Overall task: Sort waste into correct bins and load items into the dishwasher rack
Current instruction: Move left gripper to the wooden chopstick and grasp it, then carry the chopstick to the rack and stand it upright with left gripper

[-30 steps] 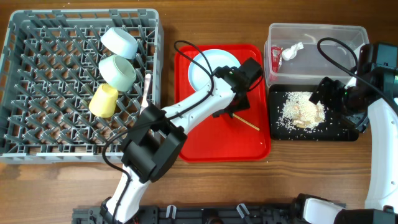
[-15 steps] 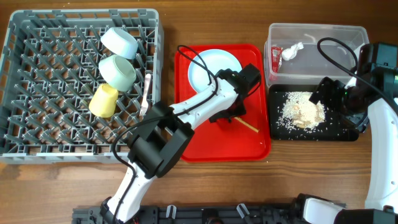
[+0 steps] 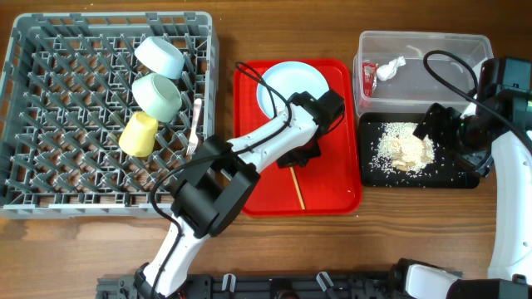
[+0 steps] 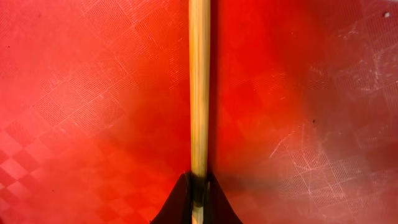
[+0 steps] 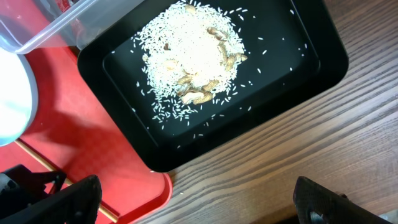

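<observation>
My left gripper (image 4: 198,200) is shut on one end of a thin wooden chopstick (image 4: 199,81), low over the red tray (image 4: 93,93). From overhead the chopstick (image 3: 296,188) points toward the tray's front edge, out from the left gripper (image 3: 299,158). The light-blue plate (image 3: 291,87) lies at the back of the red tray. The grey rack (image 3: 50,124) holds two bowls (image 3: 160,56) (image 3: 158,94), a yellow-green cup (image 3: 137,133) and a white fork (image 3: 195,124). My right gripper (image 5: 193,205) hangs open and holds nothing, by the black tray (image 5: 311,62) of rice scraps (image 5: 193,56).
The clear tub (image 3: 432,46) behind the black tray holds a red wrapper (image 3: 368,76) and a white napkin (image 3: 389,68). The left arm's cable loops over the plate. Bare wooden table (image 5: 280,155) lies in front of the black tray.
The left gripper has closed on the chopstick. The stick has swung from lying diagonally toward the right to pointing at the tray's front edge. The right arm has not moved.
</observation>
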`<action>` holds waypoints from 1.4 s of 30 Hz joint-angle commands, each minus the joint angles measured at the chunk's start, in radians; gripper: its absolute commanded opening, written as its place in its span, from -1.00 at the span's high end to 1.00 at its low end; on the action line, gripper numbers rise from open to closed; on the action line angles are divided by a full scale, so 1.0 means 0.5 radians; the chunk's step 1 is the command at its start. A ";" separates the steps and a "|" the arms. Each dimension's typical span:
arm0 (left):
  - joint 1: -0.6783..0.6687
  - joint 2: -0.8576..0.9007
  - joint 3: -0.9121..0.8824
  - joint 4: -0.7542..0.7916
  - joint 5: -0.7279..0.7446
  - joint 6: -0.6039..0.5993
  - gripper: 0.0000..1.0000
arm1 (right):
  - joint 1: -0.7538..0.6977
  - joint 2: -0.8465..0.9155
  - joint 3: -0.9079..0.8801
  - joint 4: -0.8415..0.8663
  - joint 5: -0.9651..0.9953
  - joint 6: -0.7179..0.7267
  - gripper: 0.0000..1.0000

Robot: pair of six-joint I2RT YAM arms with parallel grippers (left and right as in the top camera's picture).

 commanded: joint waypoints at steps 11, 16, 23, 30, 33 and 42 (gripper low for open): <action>-0.001 0.034 -0.008 -0.137 0.012 -0.018 0.92 | -0.006 -0.004 0.006 -0.002 -0.005 -0.031 -0.99; 0.036 -0.070 -0.008 -0.151 0.011 -0.018 0.92 | -0.006 -0.004 0.006 -0.003 -0.004 -0.031 -0.99; 0.145 -0.272 -0.008 -0.159 0.010 -0.011 0.92 | -0.006 -0.004 0.006 -0.005 -0.004 -0.031 -1.00; 0.235 -0.416 -0.008 -0.189 -0.009 -0.011 0.92 | -0.006 -0.004 0.006 -0.004 -0.004 -0.031 -1.00; 0.261 -0.475 -0.008 -0.220 -0.073 -0.009 0.92 | -0.006 -0.004 0.006 -0.004 -0.004 -0.031 -1.00; 0.384 -0.837 -0.008 -0.257 -0.163 0.491 0.92 | -0.006 -0.004 0.006 0.001 -0.004 -0.031 -1.00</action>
